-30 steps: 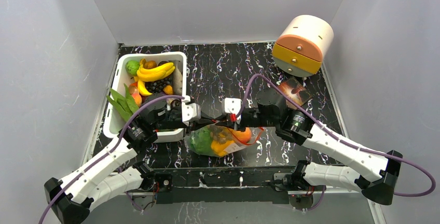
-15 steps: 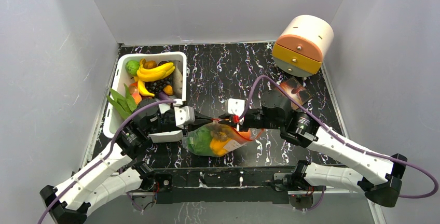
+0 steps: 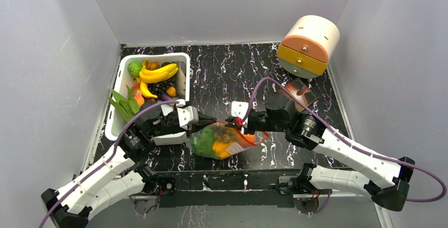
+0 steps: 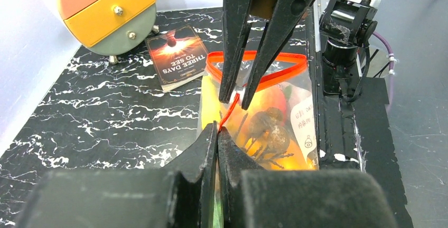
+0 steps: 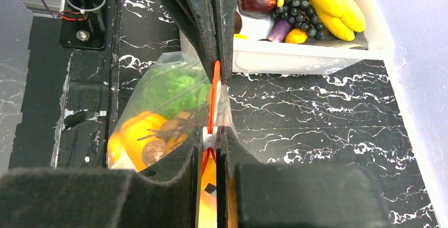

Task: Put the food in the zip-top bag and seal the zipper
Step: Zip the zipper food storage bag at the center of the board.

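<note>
The clear zip-top bag (image 3: 224, 142) hangs from my grippers above the black marbled table. It holds green lettuce (image 5: 177, 88), a yellow piece (image 5: 136, 129) and a brown piece. My left gripper (image 3: 213, 123) is shut on the bag's mouth edge at the left end of the red-orange zipper (image 4: 274, 58). My right gripper (image 3: 228, 123) faces it, close by, and is shut on the zipper's white slider (image 5: 210, 135). A short stretch of the zipper (image 5: 214, 96) runs taut between the two grippers. Behind the slider the strip still bows apart.
A white tub (image 3: 182, 59) at the back left holds yellow bananas (image 3: 158, 73), dark grapes and other toy food, with green leaves over its left rim. A dark printed book (image 3: 301, 93) and a round drawer unit (image 3: 309, 46) stand at the back right. Grey walls enclose three sides.
Both grippers and the bag have barely moved. The right gripper has shifted slightly right, away from the left gripper.
</note>
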{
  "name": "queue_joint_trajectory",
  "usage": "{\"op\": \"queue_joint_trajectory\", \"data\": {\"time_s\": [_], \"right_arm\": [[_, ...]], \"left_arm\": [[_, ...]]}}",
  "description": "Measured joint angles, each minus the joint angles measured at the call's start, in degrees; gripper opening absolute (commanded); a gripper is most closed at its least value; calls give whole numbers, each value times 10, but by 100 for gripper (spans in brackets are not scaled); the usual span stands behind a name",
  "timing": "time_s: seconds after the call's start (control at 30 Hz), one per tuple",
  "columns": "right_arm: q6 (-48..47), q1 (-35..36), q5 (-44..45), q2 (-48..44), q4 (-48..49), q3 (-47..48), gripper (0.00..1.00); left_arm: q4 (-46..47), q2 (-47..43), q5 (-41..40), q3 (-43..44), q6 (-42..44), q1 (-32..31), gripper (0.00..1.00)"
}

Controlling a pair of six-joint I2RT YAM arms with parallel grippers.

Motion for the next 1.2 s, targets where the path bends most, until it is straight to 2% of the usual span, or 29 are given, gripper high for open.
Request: {"op": "queue_joint_trajectory", "data": {"time_s": [0.13, 0.2, 0.33, 0.5, 0.73, 0.8, 0.97, 1.2], "right_arm": [[2, -3, -11, 0, -1, 0, 0], [2, -5, -15, 0, -5, 0, 0], [5, -6, -24, 3, -6, 0, 0], [10, -6, -35, 11, 6, 0, 0], [16, -6, -42, 20, 14, 0, 0], [17, -6, -43, 21, 16, 0, 0], [17, -6, -42, 21, 18, 0, 0], [17, -7, -40, 21, 19, 0, 0]], "left_arm": [[26, 0, -3, -14, -13, 0, 24], [40, 0, -5, -15, -19, 1, 32], [55, 2, 0, -15, -23, 1, 38], [58, 22, 24, -14, -22, 1, 39], [40, 50, 53, -14, -11, 1, 27], [36, 53, 59, -12, -10, 1, 16], [34, 54, 67, -7, -8, 1, 0], [25, 54, 70, -2, -7, 1, 0]]}}
